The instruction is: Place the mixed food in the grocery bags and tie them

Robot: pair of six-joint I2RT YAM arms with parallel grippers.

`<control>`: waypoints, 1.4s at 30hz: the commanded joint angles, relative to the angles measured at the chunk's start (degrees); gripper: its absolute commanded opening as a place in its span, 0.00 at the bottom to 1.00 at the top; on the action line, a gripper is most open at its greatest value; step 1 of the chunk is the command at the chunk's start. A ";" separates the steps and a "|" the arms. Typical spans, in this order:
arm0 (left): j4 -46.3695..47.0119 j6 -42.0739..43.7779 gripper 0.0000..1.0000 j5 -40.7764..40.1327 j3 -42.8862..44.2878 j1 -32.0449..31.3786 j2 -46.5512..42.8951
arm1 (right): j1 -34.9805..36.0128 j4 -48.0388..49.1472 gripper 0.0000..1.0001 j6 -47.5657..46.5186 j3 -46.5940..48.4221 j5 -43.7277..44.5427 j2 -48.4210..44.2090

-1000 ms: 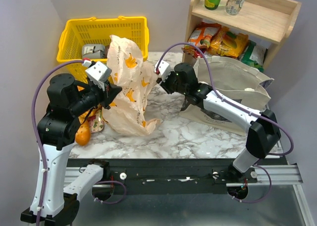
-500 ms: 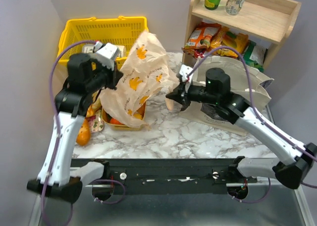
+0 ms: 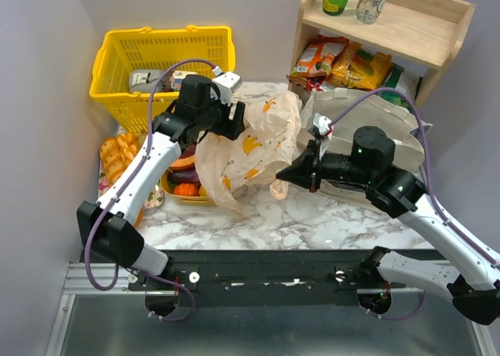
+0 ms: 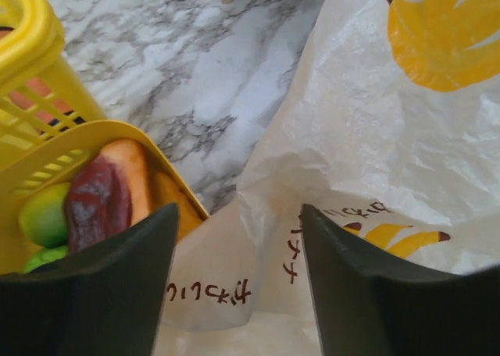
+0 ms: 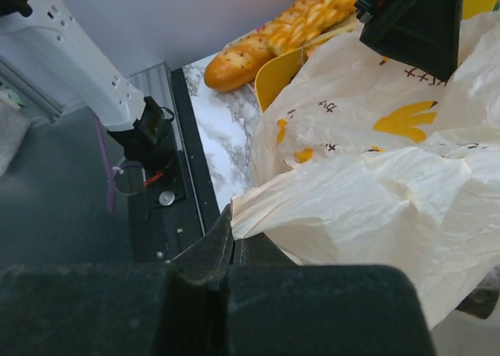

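Note:
The peach plastic grocery bag (image 3: 251,144) with yellow fruit prints hangs crumpled above the middle of the marble table. My right gripper (image 3: 287,173) is shut on the bag's right edge (image 5: 328,208), its jaws pressed together on a fold of plastic. My left gripper (image 3: 234,124) is at the bag's top left, open, with printed plastic (image 4: 234,286) lying slack between its fingers (image 4: 367,293). The beige canvas tote (image 3: 367,114) stands behind the right arm. Mixed food sits in a small yellow tray (image 3: 168,190): a purple eggplant (image 3: 184,176), an orange (image 3: 186,190), a red-brown slice (image 4: 98,204), a lime (image 4: 43,215).
A yellow shopping basket (image 3: 125,55) stands at the back left. Braided bread (image 3: 117,153) lies along the table's left edge. A wooden shelf (image 3: 391,20) at the back right holds snack packets (image 3: 344,63) and bottles. The left arm stretches diagonally over the tray.
My left gripper has swung right along the bag's top and opened, letting the plastic go. The right gripper closed on the bag's edge and drew it up and toward the front.

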 commanded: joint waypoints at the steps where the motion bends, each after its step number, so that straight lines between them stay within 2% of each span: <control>1: 5.30 -3.02 0.89 -18.74 -1.40 -0.40 -8.29 | 0.23 5.67 0.01 10.29 0.93 1.73 5.49; 2: 6.18 -3.29 0.96 -24.17 -3.23 -0.40 -10.33 | 0.23 7.25 0.01 11.25 1.55 2.08 6.55; 3: 7.58 -3.38 0.99 -26.05 -4.21 -0.31 -12.27 | 0.23 7.61 0.01 12.83 2.08 3.04 7.69; 5: 8.73 -2.06 0.99 -24.77 -7.97 -0.22 -18.15 | 0.23 8.05 0.01 14.51 4.18 4.71 10.68; 7: 8.57 -0.05 0.99 -18.72 -10.45 -0.22 -22.63 | 0.23 8.41 0.01 16.35 5.68 6.81 12.01; 8: 7.78 2.57 0.99 -13.12 -12.64 -0.40 -23.79 | 0.23 8.84 0.01 16.97 6.73 7.35 12.79; 9: 6.38 3.56 0.99 -3.49 -13.96 -0.40 -24.84 | 0.23 9.02 0.01 17.59 7.26 8.05 12.98; 10: 6.10 4.00 0.99 1.30 -15.45 -0.48 -26.59 | 0.23 9.37 0.01 18.55 7.70 9.28 13.15; 12: 6.10 3.30 0.99 9.39 -19.59 -0.57 -27.57 | 0.23 9.99 0.01 19.17 8.76 10.25 13.15; 13: 5.75 3.21 0.99 10.48 -20.47 -0.66 -27.75 | 0.23 10.08 0.01 19.61 9.02 10.86 13.15; 18: 5.49 4.17 0.99 12.34 -22.15 -2.94 -24.95 | 0.15 10.26 0.01 20.58 9.38 11.40 12.36; 28: 5.75 5.85 0.99 16.11 -18.02 -6.81 -17.47 | 0.15 9.99 0.01 20.32 6.83 15.69 9.29; 32: 4.52 6.03 0.99 18.84 -17.14 -7.78 -18.00 | 0.15 9.20 0.01 19.53 6.30 17.63 8.76; 38: 1.18 5.85 0.99 14.71 -17.58 -7.96 -22.91 | 0.15 8.85 0.01 19.00 5.86 18.95 8.58; 42: 2.23 4.45 0.99 15.41 -18.98 -7.96 -24.68 | 0.15 8.76 0.01 19.00 6.04 18.60 9.02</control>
